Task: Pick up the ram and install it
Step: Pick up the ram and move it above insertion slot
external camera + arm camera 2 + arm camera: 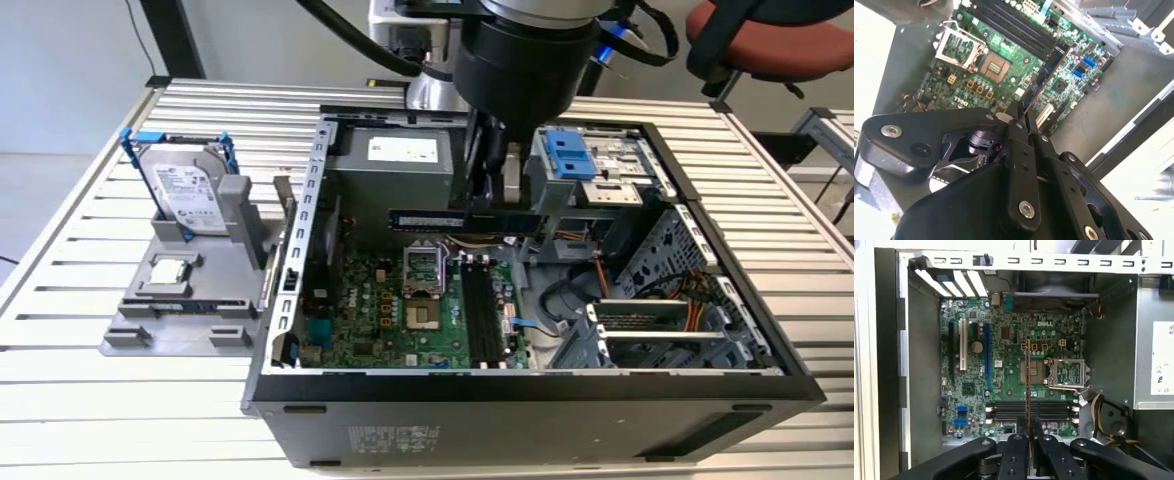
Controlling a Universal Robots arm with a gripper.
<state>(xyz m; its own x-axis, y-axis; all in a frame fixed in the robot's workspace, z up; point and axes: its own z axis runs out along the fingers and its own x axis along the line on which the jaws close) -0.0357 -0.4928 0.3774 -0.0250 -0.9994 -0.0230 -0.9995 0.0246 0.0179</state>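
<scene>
My gripper (495, 205) is shut on the ram (430, 219), a long dark stick lying level in the air above the motherboard (387, 320) inside the open computer case (534, 385). In the first wrist view the ram (1027, 382) appears edge-on, running out from the gripper (1028, 424) over the black memory slots (1054, 410). The second wrist view has the ram (1046, 75) slanting out from the gripper (1021, 119) across the green board. The black slots (481, 310) lie well below the stick, which stands crosswise to them in the exterior view.
On the exterior view's left a grey stand (180, 320) holds a silver hard drive in a blue bracket (187, 190) and a small square processor chip (170, 272). The CPU socket (420, 265) is open beside the slots. A blue drive bay (567, 155) and cables crowd the case's right side.
</scene>
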